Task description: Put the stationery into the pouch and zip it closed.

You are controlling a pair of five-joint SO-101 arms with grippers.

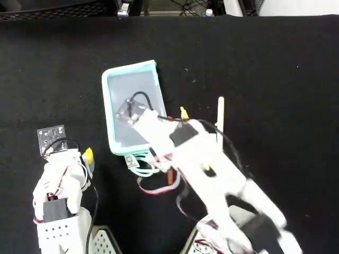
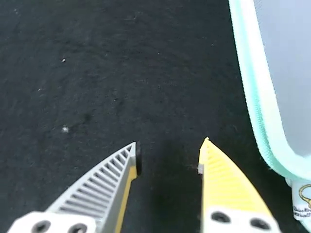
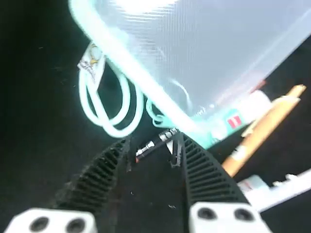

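The mint-green pouch [image 1: 130, 103] lies flat at mid table, its clear face up. My right arm reaches over the pouch's near end. In the right wrist view my right gripper [image 3: 153, 143] hangs open just off the pouch [image 3: 204, 58] edge, a thin black pen [image 3: 154, 144] lying between its black fingertips. An orange pencil [image 3: 262, 127] and a white, red-labelled item [image 3: 241, 114] lie close by. A white stick [image 1: 220, 114] rests right of the arm. My left gripper [image 2: 170, 144] stands open over bare cloth, left of the pouch [image 2: 282, 73].
The pouch's mint cord loop [image 3: 104, 111] with a small tag [image 3: 91, 60] trails off its near end [image 1: 140, 166]. A small black dotted camera board is mounted on the left arm. Red and white cables [image 1: 156, 189] run under the right arm. Black cloth covers the table.
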